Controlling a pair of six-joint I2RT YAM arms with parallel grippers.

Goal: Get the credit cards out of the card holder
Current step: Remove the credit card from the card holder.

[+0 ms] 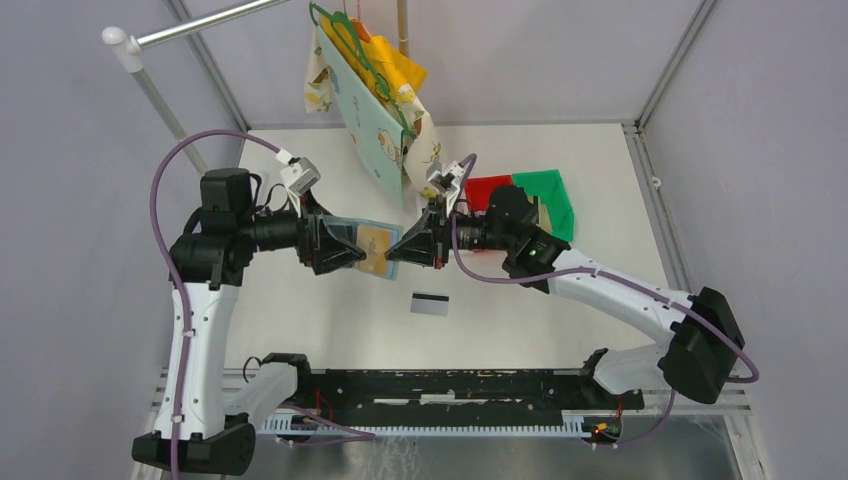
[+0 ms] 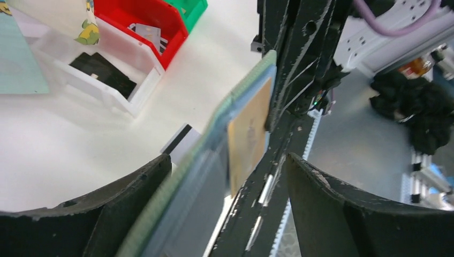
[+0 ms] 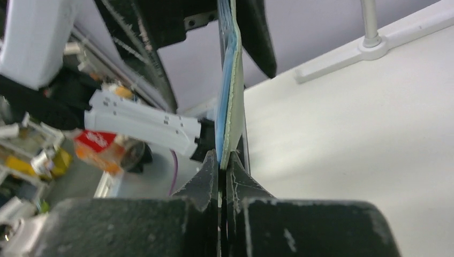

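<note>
The right claw [image 3: 222, 165] is pinched shut. Its two scuffed black fingertips meet on a thin edge of the card holder [image 1: 343, 230] in mid-air above the worktop [image 1: 300, 330], with the tan-gold card lying inside the holder's border. A later pull on the card should run straight along the card's own plane, because the card is stiff and thin and a twist would wedge it against the pocket mouth. The grip is on a narrow margin of the holder, so a slow, even pull is safer than a jerk. Opposite, the left claw [image 1: 338, 250] has the holder between its open fingers and is closing on it, clear of the worktop. It needs a firm hold, since the soft holder would otherwise follow the card. Seen edge-on, the holder has a matte grey-green outer skin and a glossy pale blue lining. The pale grey-white card [image 1: 429, 304], with its dark stripe, lies flat on the worktop near the claws, already out of the holder. Farther off stand a red bin [image 2: 171, 45], a green bin [image 2: 194, 8] and a white bin [image 2: 115, 92], all hard plastic, and a printed cloth [image 1: 375, 110] hangs above.
</note>
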